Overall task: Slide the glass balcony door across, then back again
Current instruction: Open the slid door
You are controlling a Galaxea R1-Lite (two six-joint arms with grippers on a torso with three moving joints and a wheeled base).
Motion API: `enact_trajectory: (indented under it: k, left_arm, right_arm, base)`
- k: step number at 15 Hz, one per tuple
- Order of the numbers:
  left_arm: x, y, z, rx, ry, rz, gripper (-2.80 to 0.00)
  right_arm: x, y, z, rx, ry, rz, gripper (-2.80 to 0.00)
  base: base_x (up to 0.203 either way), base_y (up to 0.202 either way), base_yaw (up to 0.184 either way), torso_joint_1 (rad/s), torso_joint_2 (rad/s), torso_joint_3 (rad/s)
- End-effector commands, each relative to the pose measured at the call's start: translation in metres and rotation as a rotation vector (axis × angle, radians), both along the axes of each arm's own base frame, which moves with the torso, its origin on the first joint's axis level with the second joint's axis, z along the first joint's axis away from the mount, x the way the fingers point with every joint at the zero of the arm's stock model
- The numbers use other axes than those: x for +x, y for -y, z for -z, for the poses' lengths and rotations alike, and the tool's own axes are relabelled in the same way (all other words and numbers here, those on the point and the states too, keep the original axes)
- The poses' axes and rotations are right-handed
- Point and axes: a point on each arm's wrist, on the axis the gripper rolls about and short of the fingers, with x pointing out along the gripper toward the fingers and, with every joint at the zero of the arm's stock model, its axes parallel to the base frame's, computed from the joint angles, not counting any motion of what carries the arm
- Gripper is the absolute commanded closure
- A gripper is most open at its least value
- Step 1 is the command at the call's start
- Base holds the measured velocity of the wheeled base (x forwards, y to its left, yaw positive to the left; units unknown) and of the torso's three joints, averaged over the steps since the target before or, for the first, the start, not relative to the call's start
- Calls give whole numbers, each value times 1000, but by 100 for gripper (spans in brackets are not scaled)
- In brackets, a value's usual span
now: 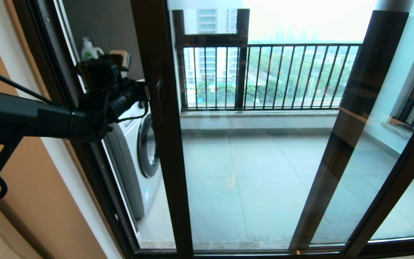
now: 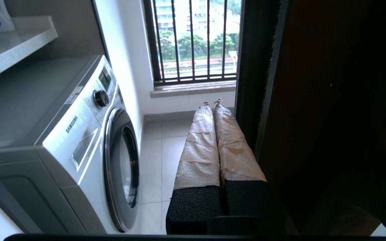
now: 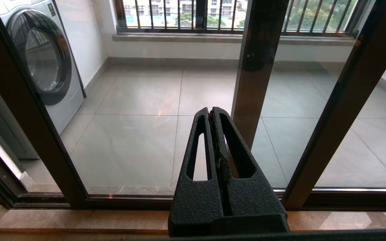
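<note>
The glass balcony door [image 1: 250,162] stands partly slid open, its dark-brown edge upright [image 1: 164,151] just right of a gap onto the balcony. A dark bar handle [image 1: 159,100] runs along that upright. My left gripper [image 1: 145,92] reaches into the gap at handle height. In the left wrist view its tape-wrapped fingers [image 2: 199,147] are shut with nothing between them, and lie right beside the door's dark edge [image 2: 313,100]; whether they touch it is unclear. My right gripper [image 3: 212,112] is shut and empty, low before the door's glass [image 3: 136,134], and does not show in the head view.
A white washing machine [image 1: 138,154] stands just beyond the gap, with a detergent bottle [image 1: 89,48] on a shelf above. The dark door jamb [image 1: 84,162] borders the gap's left side. Two more dark uprights [image 1: 347,126] cross the glass on the right. A black barred railing [image 1: 264,75] closes the balcony.
</note>
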Motion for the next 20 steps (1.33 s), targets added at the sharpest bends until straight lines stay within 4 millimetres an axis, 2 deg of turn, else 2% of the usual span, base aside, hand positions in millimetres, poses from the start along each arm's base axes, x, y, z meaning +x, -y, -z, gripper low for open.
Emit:
enact_trajectory:
  k: [1, 5, 12, 16, 20]
  left_arm:
    - [-2, 16, 3, 6, -18, 41, 0]
    - [-7, 37, -5, 5, -13, 86, 0]
    - [-11, 63, 2, 9, -30, 125, 0]
    - [-13, 92, -2, 3, -9, 165, 0]
    - [-9, 114, 4, 32, -3, 199, 0]
  right_arm:
    - [1, 0, 3, 0, -13, 0, 0]
    - [1, 0, 3, -1, -12, 0, 0]
    - [1, 0, 3, -1, -12, 0, 0]
    - [1, 0, 3, 0, -13, 0, 0]
    - [1, 0, 3, 0, -13, 0, 0]
  base:
    - [0, 0, 0, 0, 0, 0]
    - [0, 0, 0, 0, 0, 0]
    - [0, 0, 0, 0, 0, 0]
    - [0, 0, 0, 0, 0, 0]
    - [0, 0, 0, 0, 0, 0]
